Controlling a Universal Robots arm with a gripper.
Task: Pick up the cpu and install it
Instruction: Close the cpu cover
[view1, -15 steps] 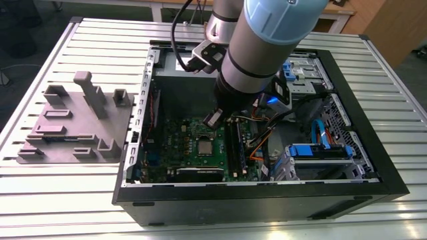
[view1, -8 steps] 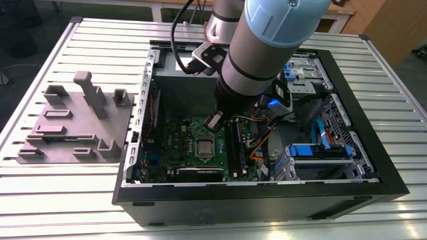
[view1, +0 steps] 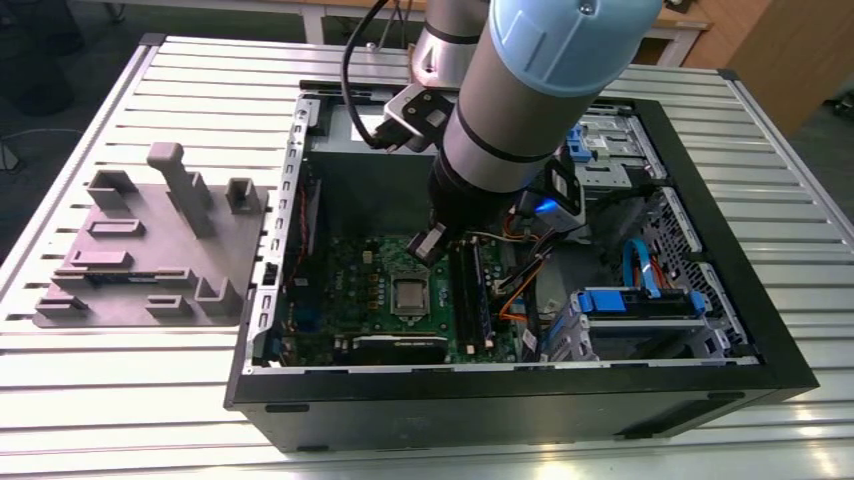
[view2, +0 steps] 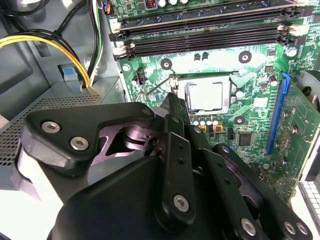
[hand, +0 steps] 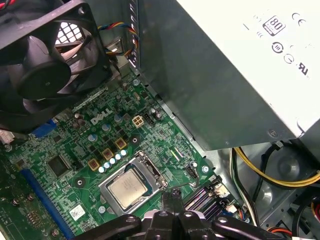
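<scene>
The cpu (view1: 410, 293) lies flat inside the square metal-framed socket of the green board (view1: 360, 270), its silvery top facing up. Both wrist views show the cpu (view2: 204, 95) (hand: 127, 189) sitting level in the socket frame. My gripper (view1: 430, 245) hangs just above the board inside the open computer case. Its black fingers are shut together with nothing between them. The gripper (view2: 172, 97) (hand: 172, 194) tips stand at the socket's edge, beside a thin wire lever (view2: 156, 88), a short way from the cpu.
A large grey metal box (hand: 225, 75) with a white label rises close beside the socket. A black fan (hand: 45, 60) stands on the other side. Memory slots (view2: 200, 40), yellow cables (view2: 55, 42) and blue drive brackets (view1: 641, 300) crowd the case. A grey fixture tray (view1: 147, 250) lies on the table.
</scene>
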